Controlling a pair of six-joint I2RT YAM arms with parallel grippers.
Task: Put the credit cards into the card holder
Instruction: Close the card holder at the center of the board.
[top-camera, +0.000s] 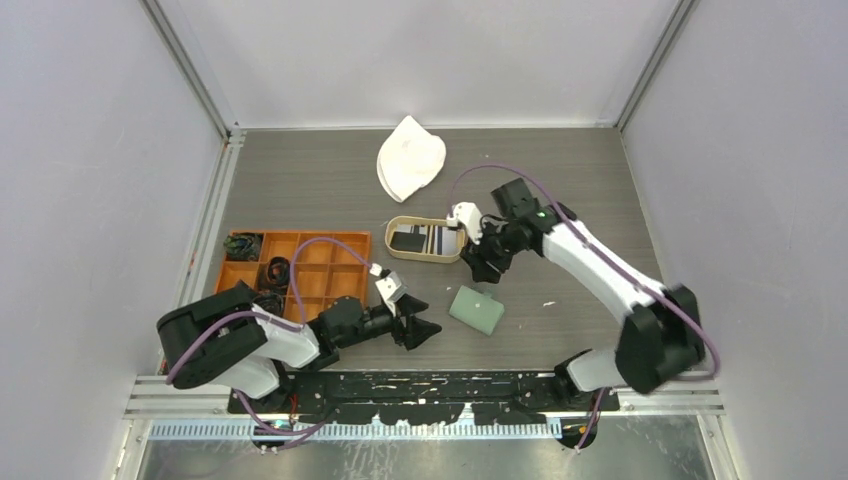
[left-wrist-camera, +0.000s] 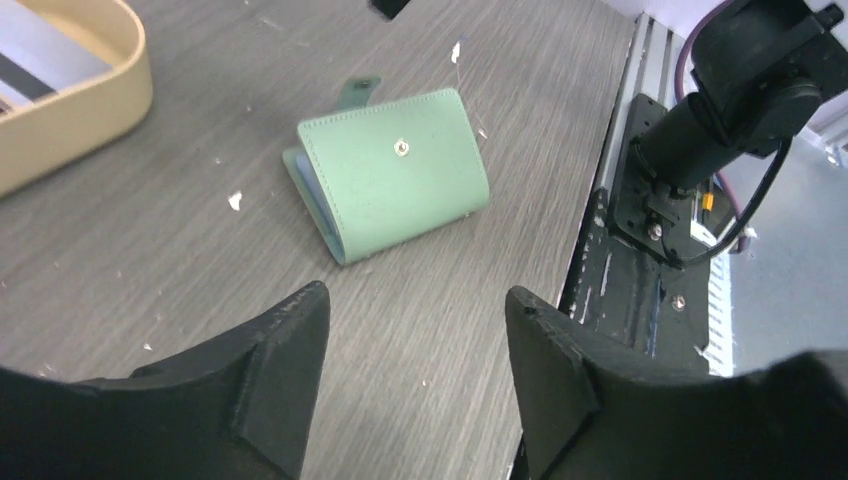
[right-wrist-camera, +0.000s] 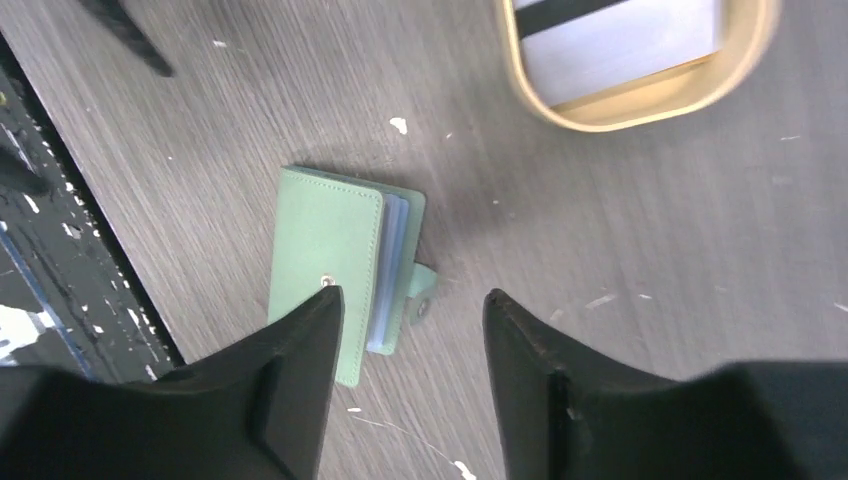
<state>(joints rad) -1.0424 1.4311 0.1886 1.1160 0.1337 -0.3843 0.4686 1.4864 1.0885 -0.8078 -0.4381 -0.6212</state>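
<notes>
Cut off by the top edge: tan tray (right-wrist-camera: 640, 112) and cards (right-wrist-camera: 620, 35). Too small to tell: orange tray (top-camera: 320, 236) contents.

folded green card holder (top-camera: 477, 310) lies flat near the tray (top-camera: 425, 258) holding credit cards (top-camera: 420, 239).

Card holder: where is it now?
Top view: the card holder lies slightly right of centre, just below the oval tray, right of the left hand.

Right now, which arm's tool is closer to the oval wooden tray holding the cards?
Right. The right tool hangs by the tray's right end; the left tool sits well nearer the bases, beside the card holder.
</notes>
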